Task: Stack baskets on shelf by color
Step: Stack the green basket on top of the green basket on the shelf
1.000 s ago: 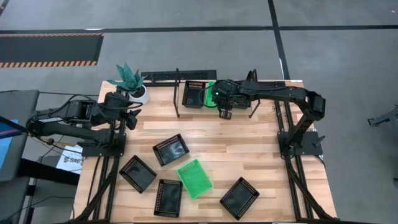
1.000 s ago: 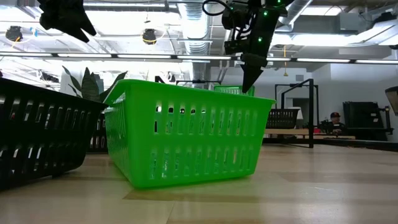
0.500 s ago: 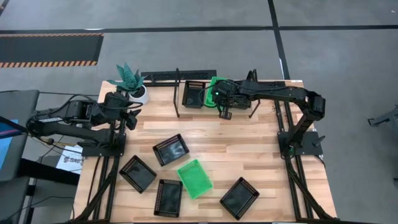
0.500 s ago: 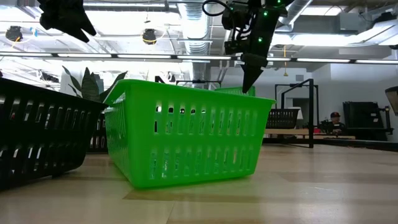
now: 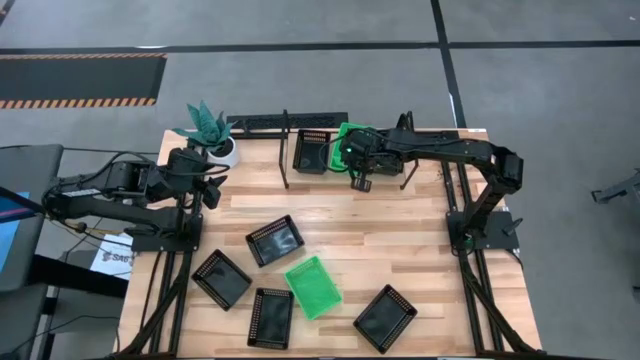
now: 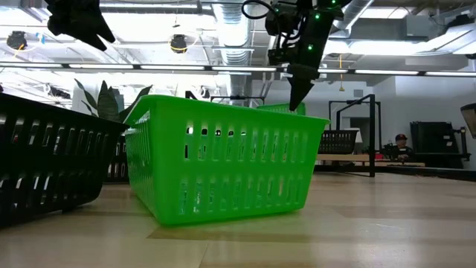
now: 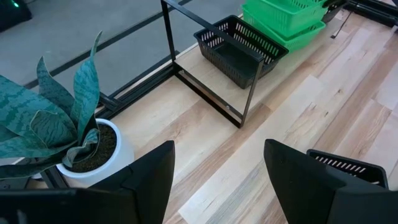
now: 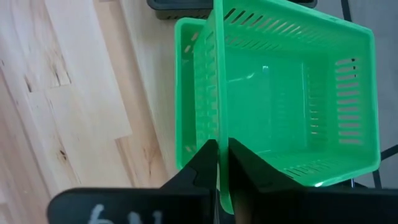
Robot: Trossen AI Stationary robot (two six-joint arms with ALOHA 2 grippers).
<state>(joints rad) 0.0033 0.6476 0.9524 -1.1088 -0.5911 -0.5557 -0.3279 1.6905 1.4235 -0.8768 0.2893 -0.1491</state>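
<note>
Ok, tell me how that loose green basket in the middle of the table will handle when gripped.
The green basket looks like thin perforated plastic, so probably light and slightly flexible. Its flat base suggests it will slide, not roll. Pinched by one wall, it may tilt.

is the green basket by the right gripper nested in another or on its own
Nested: the right wrist view shows the green basket sitting tilted inside a second green basket.

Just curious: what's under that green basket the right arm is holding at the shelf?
Another green basket lies nested beneath the held green basket. What sits under that pair is covered.
</note>
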